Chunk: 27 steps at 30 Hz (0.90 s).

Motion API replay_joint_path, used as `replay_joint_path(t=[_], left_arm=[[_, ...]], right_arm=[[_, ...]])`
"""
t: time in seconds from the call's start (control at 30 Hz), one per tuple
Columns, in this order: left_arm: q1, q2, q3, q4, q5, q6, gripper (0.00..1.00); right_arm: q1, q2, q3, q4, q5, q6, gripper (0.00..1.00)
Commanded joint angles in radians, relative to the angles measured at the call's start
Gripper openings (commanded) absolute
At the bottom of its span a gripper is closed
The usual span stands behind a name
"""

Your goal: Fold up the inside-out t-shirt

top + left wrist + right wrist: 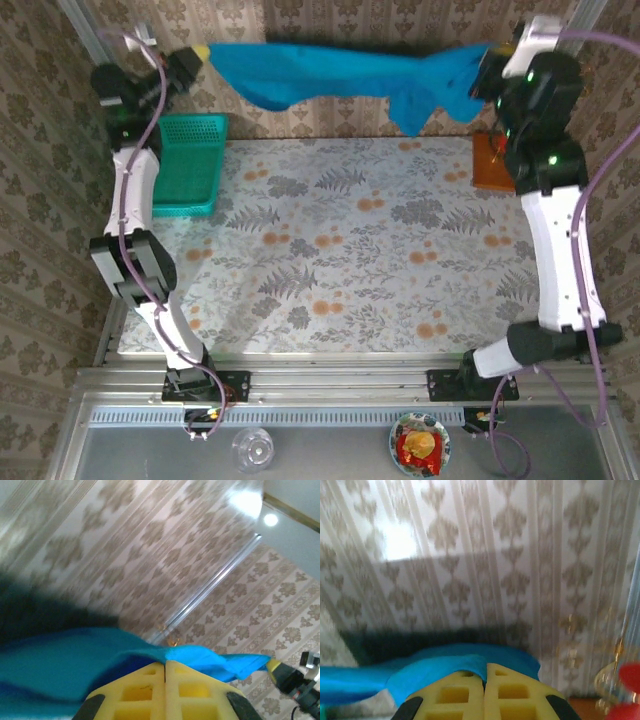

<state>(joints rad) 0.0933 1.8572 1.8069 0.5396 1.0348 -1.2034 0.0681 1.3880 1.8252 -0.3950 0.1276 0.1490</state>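
The bright blue inside-out t-shirt (pixel 340 75) hangs stretched in the air across the back of the table, high against the patterned wall. My left gripper (pixel 200 52) is shut on its left end and my right gripper (pixel 487 62) is shut on its right end. In the left wrist view the yellow fingers (pixel 145 690) meet with blue cloth (pixel 75 660) pinched at their tips. From the right wrist, the yellow fingers (pixel 510 692) are pressed together over a fold of the shirt (pixel 435 672). The shirt sags a little in the middle and a lobe hangs down near the right end.
A teal mesh basket (pixel 190 160) sits at the table's back left, under the left arm. An orange object (pixel 493 160) lies at the back right edge beside the right arm. The floral tabletop (pixel 350 250) spreads below the shirt. A glass and a plate sit on the near shelf.
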Motion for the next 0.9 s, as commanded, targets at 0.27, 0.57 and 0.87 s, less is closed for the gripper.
replay_joint_path(t=[0.27, 0.57, 0.87], left_arm=[[-0.030, -0.421, -1.017, -0.110, 0.008, 0.316, 0.00], [-0.124, -0.558, -1.160, -0.707, -0.281, 0.655, 0.00], [-0.118, -0.743, -1.198, -0.944, -0.493, 0.677, 0.00]], right_arm=[[-0.004, -0.433, -0.882, -0.101, -0.099, 0.218, 0.00], [-0.002, -0.537, -1.139, -0.250, -0.190, 0.397, 0.00], [-0.002, -0.650, -1.190, -0.426, -0.212, 0.556, 0.00]])
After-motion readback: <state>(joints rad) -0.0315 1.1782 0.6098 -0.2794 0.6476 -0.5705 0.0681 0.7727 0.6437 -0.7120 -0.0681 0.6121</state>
